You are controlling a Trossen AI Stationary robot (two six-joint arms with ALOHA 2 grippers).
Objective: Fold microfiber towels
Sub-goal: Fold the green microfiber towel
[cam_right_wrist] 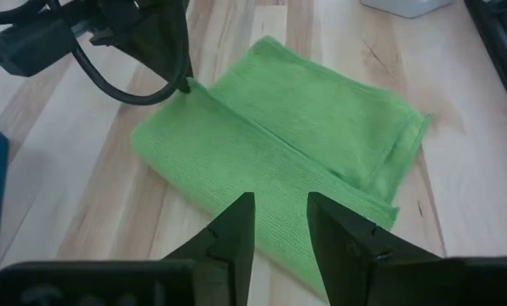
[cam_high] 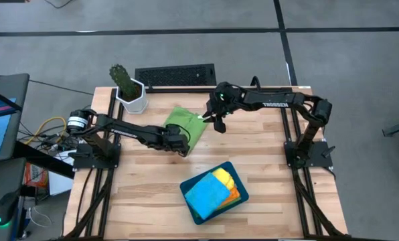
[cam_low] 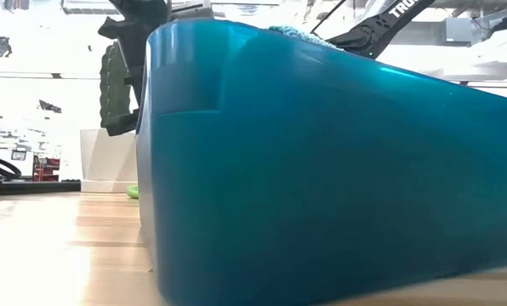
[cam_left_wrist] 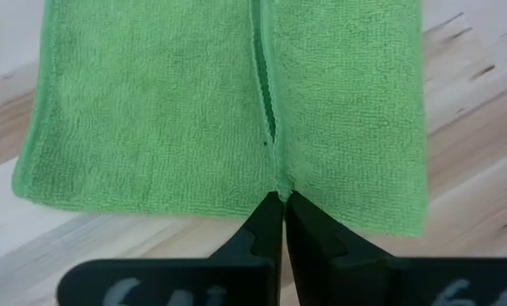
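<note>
Green microfiber fills my near sight: the folded green towel (cam_high: 187, 126) lies flat on the wooden table (cam_high: 266, 167), toward the back of the table between my two arms, near the white planter (cam_high: 132, 99) with its cactus. My left gripper (cam_left_wrist: 281, 197) is pinched tight on the towel's near edge, right where a seam line meets the hem, fingers pressed together on the cloth. My right gripper (cam_right_wrist: 279, 217) hovers just above the towel's far side, fingers (cam_right_wrist: 236, 225) standing apart with a clear gap and nothing between them. Closer to the front of the table sits the dark teal tray (cam_high: 188, 189), holding a sky-blue towel (cam_high: 206, 195) on top, with a yellow towel (cam_high: 225, 177) and an orange towel (cam_high: 235, 193) showing at its side. A black keyboard (cam_high: 176, 75) lies beyond the table's back edge.
</note>
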